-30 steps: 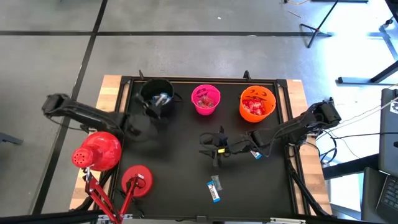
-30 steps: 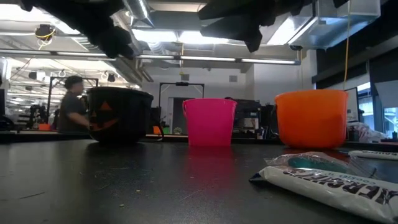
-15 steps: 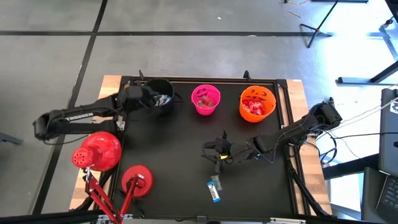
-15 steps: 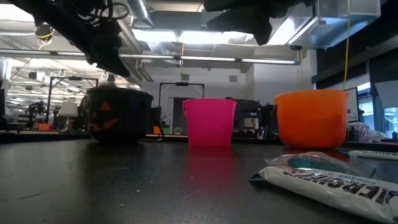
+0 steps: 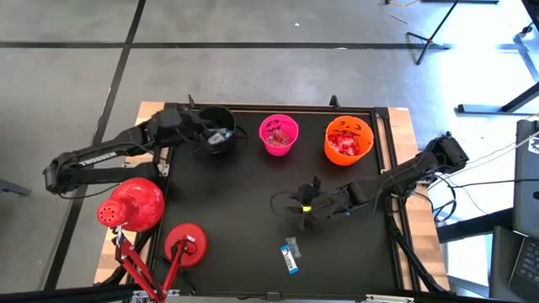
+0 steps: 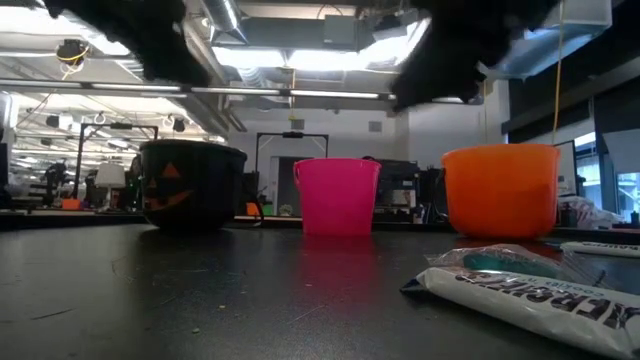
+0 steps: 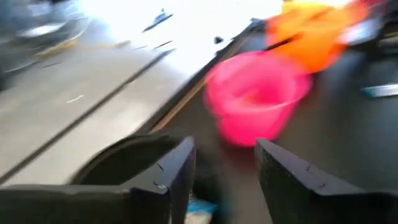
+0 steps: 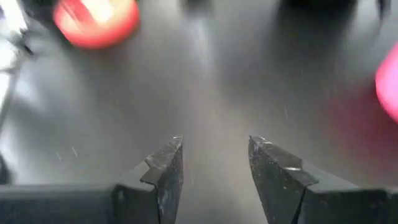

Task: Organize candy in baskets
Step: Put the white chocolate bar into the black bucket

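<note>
Three buckets stand in a row at the table's far side: black [image 5: 216, 130], pink [image 5: 280, 135] and orange [image 5: 349, 140], each with candy inside. Two candies, one blue-and-white and one grey, lie flat on the table near the front edge; they also show in the low view [image 6: 540, 295]. My left gripper [image 5: 202, 136] is open and empty over the black bucket's left rim; its wrist view [image 7: 224, 149] shows a blue-and-white candy [image 7: 199, 208] down in the bucket. My right gripper [image 5: 288, 206] is open and empty above the table's middle, on the far side of the loose candy.
One red lamp with a dome-shaped head and a round base stands at the table's near left corner. A raised black frame [image 5: 278, 108] runs along the table's far edge. Bare black table [image 5: 236, 194] lies between the buckets and the loose candy.
My left arm has swung and stretched out, its gripper staying by the black bucket's left rim. My right gripper has gone a little toward the near edge, toward the loose candy, and has turned about its wrist. The candy has stayed where it was.
</note>
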You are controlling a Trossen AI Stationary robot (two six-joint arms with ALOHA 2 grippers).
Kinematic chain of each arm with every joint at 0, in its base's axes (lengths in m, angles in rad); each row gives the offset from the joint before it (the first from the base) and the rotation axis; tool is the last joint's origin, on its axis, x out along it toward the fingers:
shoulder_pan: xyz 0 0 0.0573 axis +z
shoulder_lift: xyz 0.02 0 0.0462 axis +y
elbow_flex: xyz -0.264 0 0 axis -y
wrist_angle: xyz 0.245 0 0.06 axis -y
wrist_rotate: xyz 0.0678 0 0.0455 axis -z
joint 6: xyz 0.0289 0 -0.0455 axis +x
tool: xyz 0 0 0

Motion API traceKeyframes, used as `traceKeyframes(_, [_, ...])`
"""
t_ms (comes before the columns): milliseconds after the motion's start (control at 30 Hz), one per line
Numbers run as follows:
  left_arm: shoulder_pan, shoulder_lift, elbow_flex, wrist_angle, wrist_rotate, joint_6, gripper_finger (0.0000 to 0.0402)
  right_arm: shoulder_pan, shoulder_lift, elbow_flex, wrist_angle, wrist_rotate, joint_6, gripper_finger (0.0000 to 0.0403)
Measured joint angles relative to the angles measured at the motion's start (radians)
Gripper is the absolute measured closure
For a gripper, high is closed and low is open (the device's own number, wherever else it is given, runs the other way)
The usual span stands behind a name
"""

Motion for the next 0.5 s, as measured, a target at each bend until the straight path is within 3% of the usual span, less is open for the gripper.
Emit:
traceKeyframes(100, [-0.035, -0.03, 0.03, 0.004, 0.159, -0.029, 0.0247, 0.0, -0.002, 0.0, -0.19, -0.032, 0.129, 0.0226])
traceKeyframes(233, [-0.129, -0.048, 0.019, 0.044, 0.228, -0.115, 0.0247, 0.019, -0.002, 0.0, -0.549, -0.041, 0.382, 0.0226])
traceKeyframes(367, [-0.28, -0.047, -0.019, 0.085, 0.182, -0.148, 0.0253, 0.069, -0.002, 0.0, -0.879, -0.007, 0.655, 0.0226])
traceKeyframes(500, [-0.43, -0.047, -0.076, 0.217, 0.055, -0.164, 0.0268, 0.125, -0.003, -0.047, -0.959, -0.01, 0.796, 0.0226])
